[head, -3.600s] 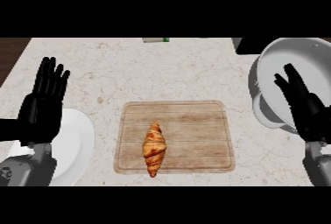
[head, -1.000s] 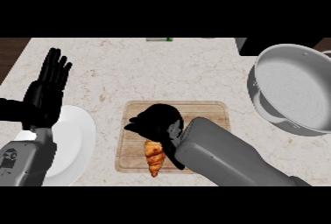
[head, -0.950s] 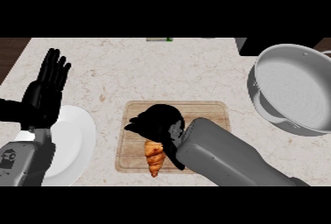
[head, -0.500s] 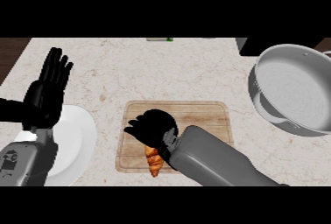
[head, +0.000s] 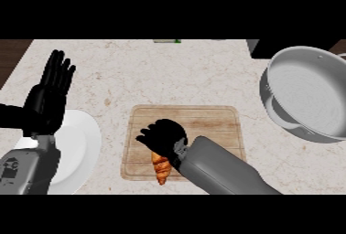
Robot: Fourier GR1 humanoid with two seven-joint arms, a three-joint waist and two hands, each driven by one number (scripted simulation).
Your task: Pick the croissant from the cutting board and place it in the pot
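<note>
The golden-brown croissant [head: 161,168] lies lengthwise on the wooden cutting board [head: 206,118] at the middle of the counter; only its near half shows. My right hand [head: 165,136] sits on top of its far half, fingers curled down round it and pointing out to the left. The grey forearm comes in from the lower right and covers the board's near right corner. The steel pot [head: 307,93] stands at the right edge, tilted in view, with nothing in it. My left hand [head: 49,94] rests open at the left, fingers up.
A white plate [head: 82,142] lies left of the board, partly under my left forearm. A dark object [head: 259,46] sits at the counter's far edge by the pot. A small green item [head: 166,41] shows at the far edge.
My right hand has slid nearer along the board and lowered onto the croissant, hiding about as much of it as before, with fingers closing round it. The croissant, pot and left hand stay where they were.
</note>
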